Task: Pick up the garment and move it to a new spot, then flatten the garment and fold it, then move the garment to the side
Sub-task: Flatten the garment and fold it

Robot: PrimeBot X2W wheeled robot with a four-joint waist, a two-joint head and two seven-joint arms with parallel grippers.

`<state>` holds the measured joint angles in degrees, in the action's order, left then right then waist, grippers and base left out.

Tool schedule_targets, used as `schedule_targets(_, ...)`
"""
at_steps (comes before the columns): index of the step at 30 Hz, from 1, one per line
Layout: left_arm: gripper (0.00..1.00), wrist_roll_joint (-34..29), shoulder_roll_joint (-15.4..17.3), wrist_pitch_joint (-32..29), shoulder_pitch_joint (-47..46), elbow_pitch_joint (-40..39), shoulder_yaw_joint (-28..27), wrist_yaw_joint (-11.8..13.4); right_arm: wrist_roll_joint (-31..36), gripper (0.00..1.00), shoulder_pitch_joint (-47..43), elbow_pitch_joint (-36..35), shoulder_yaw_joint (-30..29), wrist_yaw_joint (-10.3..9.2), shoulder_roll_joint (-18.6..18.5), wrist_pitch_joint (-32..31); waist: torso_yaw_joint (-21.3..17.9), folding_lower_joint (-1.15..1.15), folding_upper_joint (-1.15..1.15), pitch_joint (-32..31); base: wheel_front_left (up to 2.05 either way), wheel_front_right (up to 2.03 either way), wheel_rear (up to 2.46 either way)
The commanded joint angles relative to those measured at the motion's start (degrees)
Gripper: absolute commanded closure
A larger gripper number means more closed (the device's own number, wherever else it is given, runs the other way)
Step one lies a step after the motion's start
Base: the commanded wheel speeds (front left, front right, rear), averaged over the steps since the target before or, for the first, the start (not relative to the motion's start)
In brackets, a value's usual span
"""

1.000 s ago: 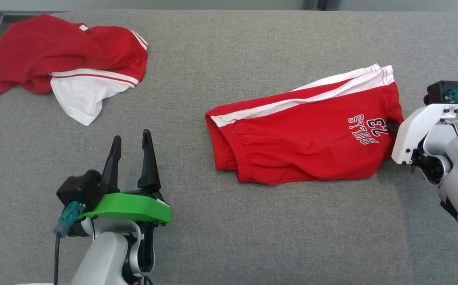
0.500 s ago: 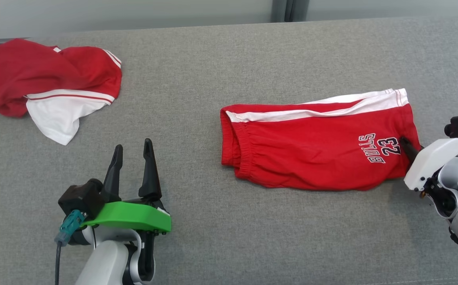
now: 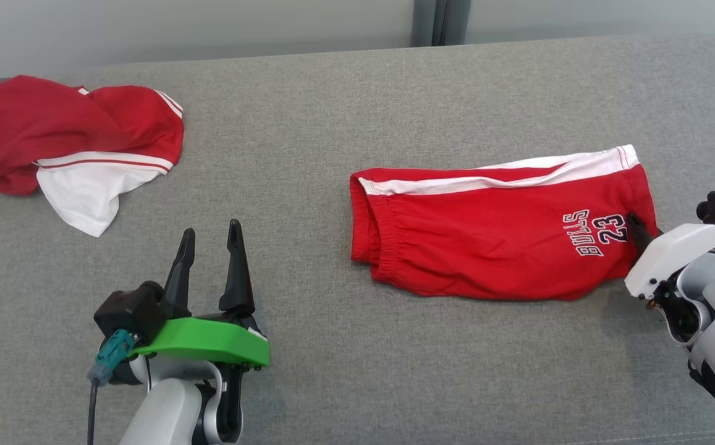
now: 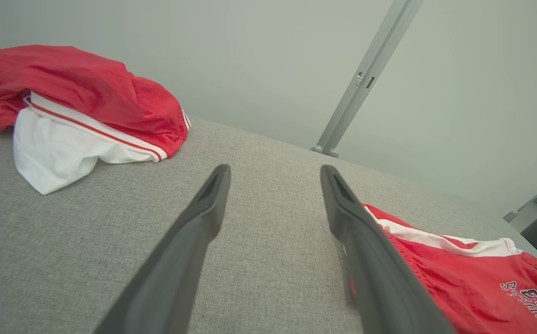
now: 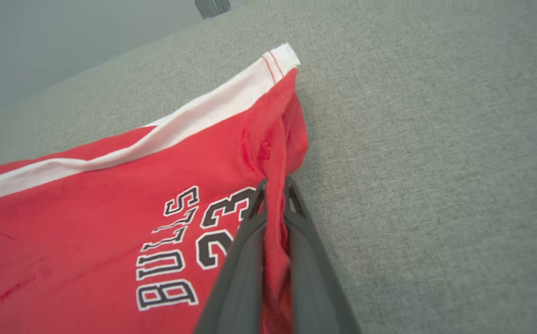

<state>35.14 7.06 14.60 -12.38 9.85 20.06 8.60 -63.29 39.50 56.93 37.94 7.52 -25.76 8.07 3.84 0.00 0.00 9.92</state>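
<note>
Folded shorts (image 3: 493, 241) lie right of centre on the table (image 3: 345, 383), the right gripper (image 3: 635, 227) pinching their leg hem between clamped fingers, the left gripper (image 3: 211, 227) hovering spread and empty, so this looks like a move aside, needing a gentle drag that keeps the fold.

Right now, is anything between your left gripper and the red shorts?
Nothing visible. Only bare grey surface lies between the open left gripper and the red shorts. The crumpled red-and-white garment sits off to the left, out of that path.
</note>
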Motion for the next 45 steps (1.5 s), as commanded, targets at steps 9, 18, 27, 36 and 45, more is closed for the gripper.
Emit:
schedule_targets(9, 0.0, 0.4, 0.0, -0.1, 1.3, 0.3, -0.1, 0.3, 4.8, 1.0, 6.1, 2.3, 2.6, -0.03, 3.3, 0.9, 0.4, 0.0, 0.0, -2.0, 0.0, 0.0, 0.0)
schedule_targets(18, 0.0, 1.0, -0.4, 0.1, 2.1, 0.5, 0.5, -0.2, 11.8, 1.0, 10.2, 2.8, 6.7, -0.03, 12.3, 1.0, 2.4, 0.0, 0.0, -4.5, 0.0, 0.0, 0.0)
schedule_targets(27, 0.0, 1.1, -0.8, 0.2, 2.1, 0.6, 1.2, -0.4, 14.8, 1.0, 9.5, 3.3, 8.5, -0.03, 20.1, 0.1, 5.3, 0.0, 0.0, -4.8, 0.0, 0.0, 0.0)
schedule_targets(36, 0.0, 1.3, -1.4, 0.3, 1.7, 1.0, 1.7, -0.7, 16.8, 1.0, 8.4, 6.5, 10.7, -0.03, 22.6, -1.3, 7.5, 0.0, 0.0, -4.8, 0.0, 0.0, 0.0)
schedule_targets(45, 0.0, 1.3, -1.6, 0.5, 1.8, 1.4, 1.7, -0.9, 17.7, 1.0, 7.2, 6.1, 14.2, -0.03, 22.8, -2.8, 8.3, 0.0, 0.0, -4.5, 0.0, 0.0, 0.0)
